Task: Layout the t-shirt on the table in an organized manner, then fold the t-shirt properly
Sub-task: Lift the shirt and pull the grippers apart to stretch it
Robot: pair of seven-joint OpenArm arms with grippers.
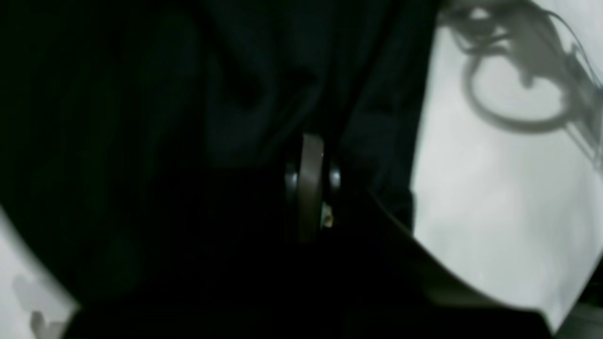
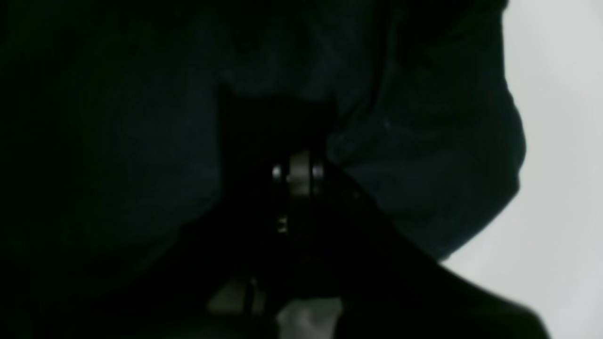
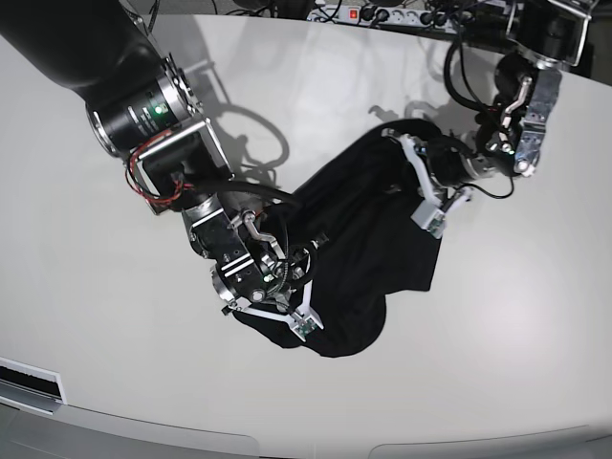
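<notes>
— Where do we have the t-shirt (image 3: 368,253)?

— Bunched up between our two arms, in a dark heap on the table (image 3: 115,363), roughly at the middle of the white top in the base view. It is not spread flat; the cloth sags in folds from one gripper across to the other, and its lower end rounds off in a lump near the front of the table.

— And the left gripper (image 3: 432,196)?

— It sits at the shirt's far, upper end, on the right of the base view. Its jaws are pressed together on the t-shirt fabric. From the left wrist view we see black cloth (image 1: 264,89) filling most of the frame right at the fingers, with bare table (image 1: 494,197) to the right and the shadow of cables lying across it.

— The right gripper (image 3: 279,308)?

— Down at the shirt's near end, on the left of the base view — also clamped shut on the t-shirt. The right wrist view is almost all dark cloth (image 2: 424,155), gathered close around the jaws, with a strip of white table (image 2: 556,141) at the right edge.

— Anything else on the table?

— A power strip (image 3: 368,13) and a tangle of cables lie along the far edge, well apart from the shirt. We cannot make out the neckline or sleeves in this heap.
</notes>
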